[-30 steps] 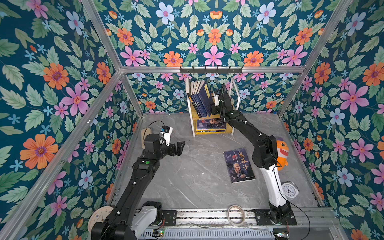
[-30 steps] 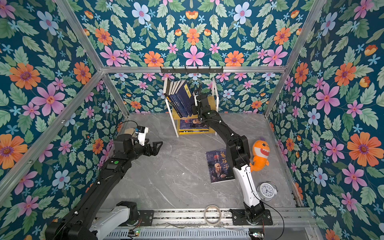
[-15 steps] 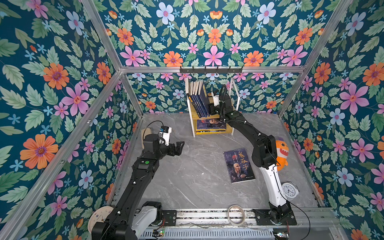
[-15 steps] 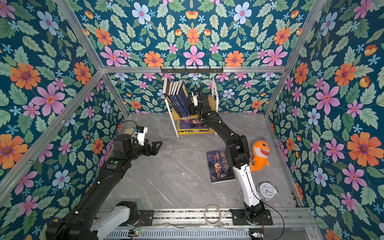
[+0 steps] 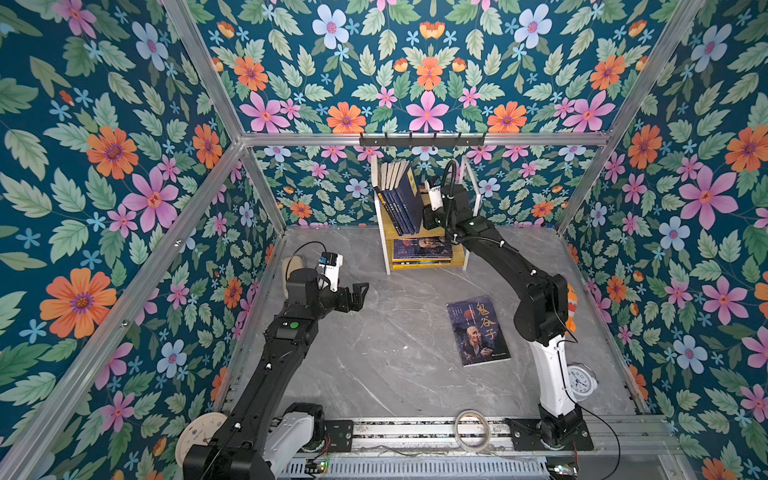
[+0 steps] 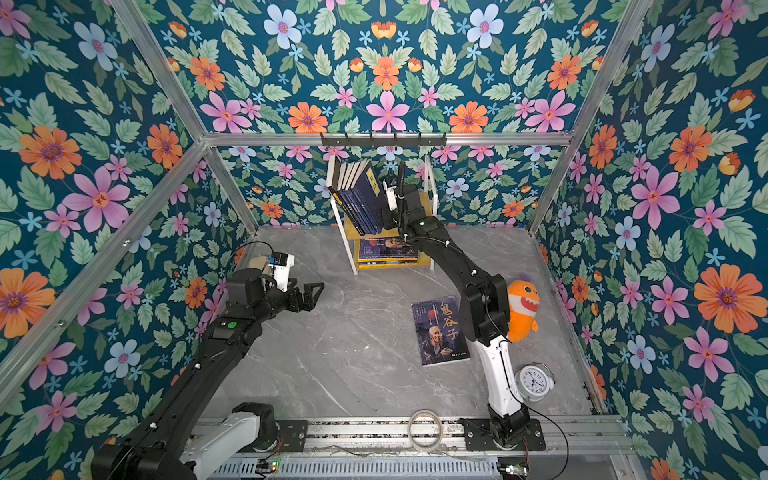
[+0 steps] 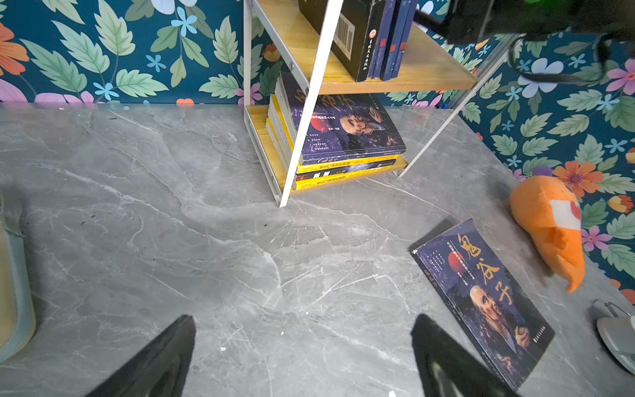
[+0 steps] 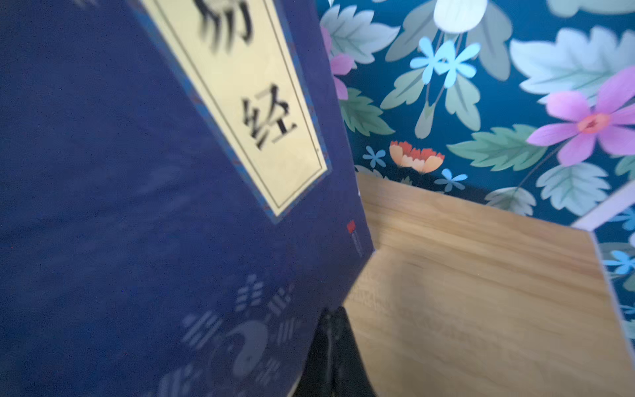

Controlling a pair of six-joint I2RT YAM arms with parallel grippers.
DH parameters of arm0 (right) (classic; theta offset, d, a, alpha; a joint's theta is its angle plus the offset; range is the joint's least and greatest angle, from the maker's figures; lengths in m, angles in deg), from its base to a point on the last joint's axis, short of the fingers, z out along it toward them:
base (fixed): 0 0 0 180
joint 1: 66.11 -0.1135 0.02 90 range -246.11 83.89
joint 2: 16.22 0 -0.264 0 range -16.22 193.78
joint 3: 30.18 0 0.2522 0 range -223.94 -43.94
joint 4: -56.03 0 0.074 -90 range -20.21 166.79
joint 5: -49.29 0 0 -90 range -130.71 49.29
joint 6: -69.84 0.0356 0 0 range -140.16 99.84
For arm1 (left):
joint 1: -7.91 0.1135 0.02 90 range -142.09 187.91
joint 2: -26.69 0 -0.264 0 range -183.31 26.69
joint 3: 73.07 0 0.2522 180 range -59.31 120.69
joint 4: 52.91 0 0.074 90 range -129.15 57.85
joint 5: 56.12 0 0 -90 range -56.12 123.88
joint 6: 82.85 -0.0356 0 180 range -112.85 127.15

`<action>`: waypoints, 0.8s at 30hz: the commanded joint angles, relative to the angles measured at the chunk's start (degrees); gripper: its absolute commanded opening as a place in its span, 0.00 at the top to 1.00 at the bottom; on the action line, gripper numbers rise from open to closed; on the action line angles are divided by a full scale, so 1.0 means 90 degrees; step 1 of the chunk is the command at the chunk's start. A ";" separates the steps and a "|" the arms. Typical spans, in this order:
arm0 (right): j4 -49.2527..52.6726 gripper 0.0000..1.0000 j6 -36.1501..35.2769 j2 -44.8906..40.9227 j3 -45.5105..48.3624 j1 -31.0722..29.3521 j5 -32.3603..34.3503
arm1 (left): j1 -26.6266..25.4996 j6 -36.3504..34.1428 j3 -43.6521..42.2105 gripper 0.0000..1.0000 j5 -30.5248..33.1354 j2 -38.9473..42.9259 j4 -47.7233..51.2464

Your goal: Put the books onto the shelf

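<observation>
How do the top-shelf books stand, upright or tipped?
Tipped: in both top views the books lean, tops leftward, on the shelf. The shut right gripper is beside the outermost cover.

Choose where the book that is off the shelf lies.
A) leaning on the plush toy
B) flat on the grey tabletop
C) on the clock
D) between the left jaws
B: the book lies cover up, flat on the grey tabletop, clear of the shelf.

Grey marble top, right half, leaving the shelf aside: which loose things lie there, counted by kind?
Book: 1
Orange plush toy: 1
White alarm clock: 1
Total: 3
</observation>
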 commanded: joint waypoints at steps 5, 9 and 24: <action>0.0057 0.95 0.0094 -0.1522 0.1319 -0.0064 0.0195 | 0.0003 0.0065 -0.0009 0.00 0.0098 0.0078 -0.0126; -0.0048 0.83 0.0566 -0.2694 0.2655 -0.0076 0.0166 | 0.0023 0.0114 0.0005 0.00 0.0064 0.0100 -0.0116; -0.0398 0.37 0.1862 -0.6190 0.7652 -0.0066 0.0679 | 0.0115 0.0310 0.0026 0.00 -0.0687 0.0100 -0.0161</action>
